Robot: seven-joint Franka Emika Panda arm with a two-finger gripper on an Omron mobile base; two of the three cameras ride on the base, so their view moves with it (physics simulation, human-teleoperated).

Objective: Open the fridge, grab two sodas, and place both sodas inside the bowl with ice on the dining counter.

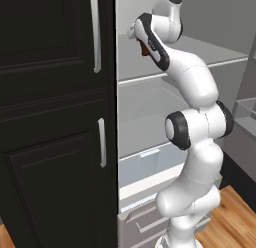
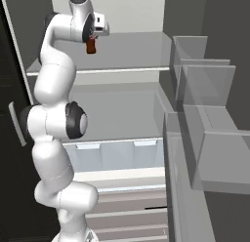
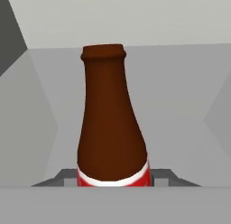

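Gripping: my gripper has its jaws clamped on the brown cola bottle, fingers pressing the red label band from either side.
Axis: I see the bottle side-on from my hand, its long axis across the gripper, cap end at the top of the hand view.
Place: I'm holding it up at the top shelf of the open fridge, inside the cavity.
Hand view: shows me the grip at the label.
Right base view: shows the bottle hanging down from my hand above the shelf; I judge the next pull is back out toward me.
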